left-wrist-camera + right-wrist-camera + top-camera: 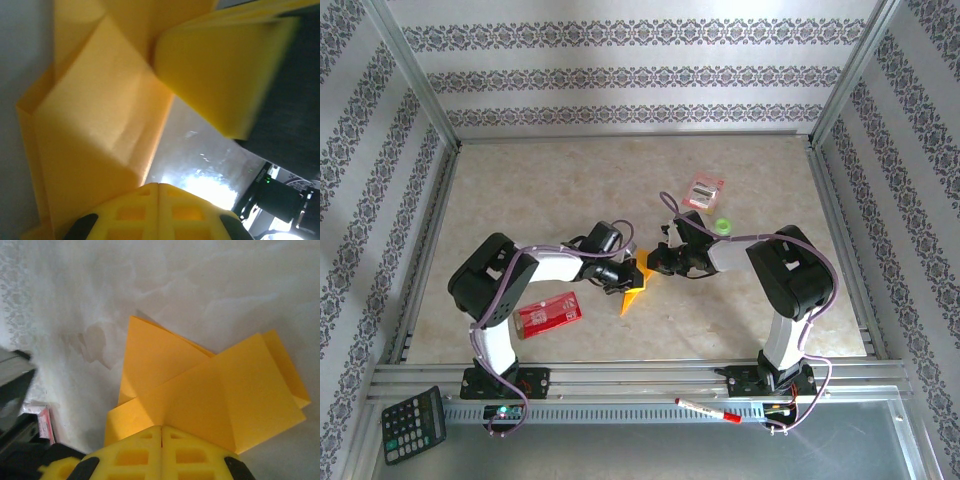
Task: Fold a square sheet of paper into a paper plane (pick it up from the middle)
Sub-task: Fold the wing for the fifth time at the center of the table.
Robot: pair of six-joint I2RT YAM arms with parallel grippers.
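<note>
While my right claw [161,429] is pinched shut on the half-folded orange paper [200,385], resting on the desk [570,190] just right of the red packet [548,312], and my left claw [159,189] is closed at its edge, grip unclear, I should crease slowly and squarely.

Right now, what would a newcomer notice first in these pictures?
The partly folded orange-yellow paper at the centre of the top view catches the eye first. The left tool and the right tool meet there, both shut on it. A red packet lies close to the left arm's base.
</note>
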